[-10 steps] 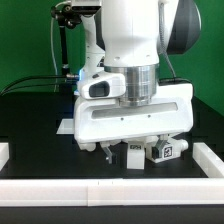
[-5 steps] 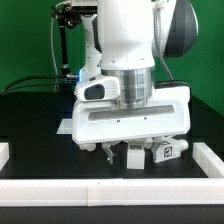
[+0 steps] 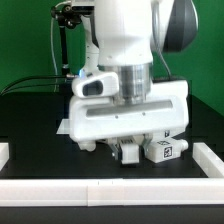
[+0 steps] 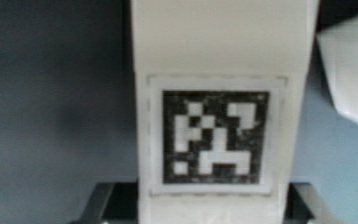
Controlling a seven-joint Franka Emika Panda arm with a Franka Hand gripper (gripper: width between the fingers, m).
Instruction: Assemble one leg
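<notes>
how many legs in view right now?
2. First leg is between the fingers of the gripper, under the arm. Second leg, tag showing, sits beside it toward the exterior view's right. More may be hidden behind the arm.

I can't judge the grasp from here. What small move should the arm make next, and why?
Probably lift a little and check the hold. In the wrist view the leg lies within the gripper, a jaw at each side, and most likely they already pinch it.
</notes>
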